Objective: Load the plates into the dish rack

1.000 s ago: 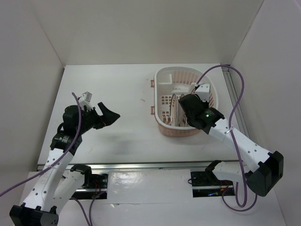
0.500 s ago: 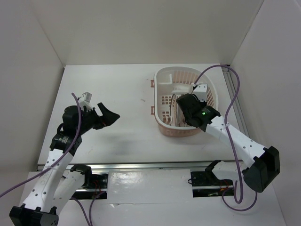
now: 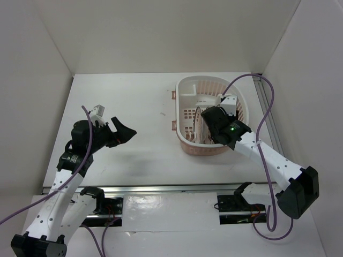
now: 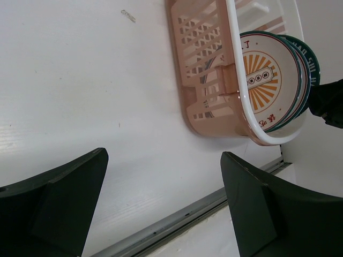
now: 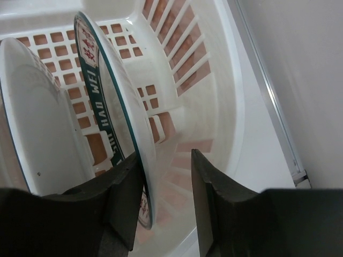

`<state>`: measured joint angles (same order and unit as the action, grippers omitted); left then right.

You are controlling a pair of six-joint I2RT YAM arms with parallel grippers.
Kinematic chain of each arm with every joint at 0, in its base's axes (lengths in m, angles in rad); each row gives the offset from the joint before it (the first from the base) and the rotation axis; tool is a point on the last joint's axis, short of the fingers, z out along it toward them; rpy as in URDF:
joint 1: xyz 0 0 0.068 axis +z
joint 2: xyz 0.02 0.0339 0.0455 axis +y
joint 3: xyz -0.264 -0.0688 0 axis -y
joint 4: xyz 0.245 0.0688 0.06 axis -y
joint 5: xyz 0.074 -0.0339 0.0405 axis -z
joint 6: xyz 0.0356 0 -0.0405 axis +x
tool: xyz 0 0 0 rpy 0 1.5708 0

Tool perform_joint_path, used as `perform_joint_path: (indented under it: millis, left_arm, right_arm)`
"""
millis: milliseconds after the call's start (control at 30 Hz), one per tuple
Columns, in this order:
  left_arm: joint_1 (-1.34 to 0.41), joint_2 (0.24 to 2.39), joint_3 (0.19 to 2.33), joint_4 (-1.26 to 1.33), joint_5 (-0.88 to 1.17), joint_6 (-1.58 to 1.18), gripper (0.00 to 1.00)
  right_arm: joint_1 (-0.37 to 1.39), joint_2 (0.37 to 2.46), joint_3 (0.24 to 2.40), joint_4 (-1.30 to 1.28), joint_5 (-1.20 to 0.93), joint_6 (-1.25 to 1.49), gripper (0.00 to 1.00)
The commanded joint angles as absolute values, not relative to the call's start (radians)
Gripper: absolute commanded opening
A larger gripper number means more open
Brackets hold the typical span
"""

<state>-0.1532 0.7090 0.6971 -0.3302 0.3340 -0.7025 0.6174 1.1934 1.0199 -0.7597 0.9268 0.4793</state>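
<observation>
1. Dish rack (image 3: 184, 85) sits at 2 o'clock on the table (image 3: 134, 96).
2. Sunburst plate (image 4: 260, 80) and lettered plate (image 5: 122, 115) stand on edge, close together, in the rack's 6 o'clock end.
3. Right gripper (image 5: 166, 160) is inside the rack with its jaws parted. They straddle the lettered plate's rim, which touches one finger and is clear of the other.
4. Left gripper (image 3: 122, 131) is spread wide and holds nothing, above the table at 9 o'clock.

**White table between white walls**

The white table (image 3: 134, 101) stands between plain white walls (image 3: 161, 32) at the back and on both sides. A metal rail (image 3: 161, 188) runs along its near edge, and a second rail (image 3: 266, 107) along its right edge. One small thin scrap (image 4: 127, 16) lies on the table.
</observation>
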Motion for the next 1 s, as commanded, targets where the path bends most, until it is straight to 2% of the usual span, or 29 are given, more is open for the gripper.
perform_joint_path:
  millis: [0, 67, 200, 233, 267, 500, 633, 667, 967]
  left_arm:
    - [-0.149, 0.703, 0.709, -0.307, 0.328, -0.673, 1.00]
    - [-0.149, 0.703, 0.709, -0.307, 0.328, -0.673, 1.00]
    - [-0.140, 0.712, 0.709, -0.307, 0.337, -0.673, 1.00]
    - [-0.140, 0.712, 0.709, -0.307, 0.337, -0.673, 1.00]
    - [-0.140, 0.712, 0.709, -0.307, 0.337, -0.673, 1.00]
    - [-0.140, 0.712, 0.709, -0.298, 0.337, -0.673, 1.00]
    - [-0.140, 0.712, 0.709, -0.298, 0.347, -0.673, 1.00]
    - [-0.140, 0.712, 0.709, -0.298, 0.347, -0.673, 1.00]
    - [-0.140, 0.732, 0.744, -0.322, 0.339, -0.661, 1.00]
  right_arm:
    - [0.612, 1.187, 1.022, -0.738, 0.962, 0.492, 0.47]
    - [0.612, 1.187, 1.031, -0.738, 0.962, 0.492, 0.50]
    - [0.612, 1.196, 1.040, -0.747, 0.953, 0.503, 0.50]
    - [0.612, 1.197, 1.049, -0.747, 0.953, 0.514, 0.55]
    - [0.612, 1.197, 1.049, -0.764, 0.953, 0.529, 0.65]
    - [0.612, 1.186, 1.112, -0.853, 0.953, 0.565, 0.79]
    - [0.612, 1.177, 1.149, -0.909, 0.953, 0.577, 0.93]
    - [0.612, 1.177, 1.166, -0.910, 0.953, 0.577, 1.00]
    - [0.637, 1.115, 1.319, -0.940, 0.850, 0.494, 1.00]
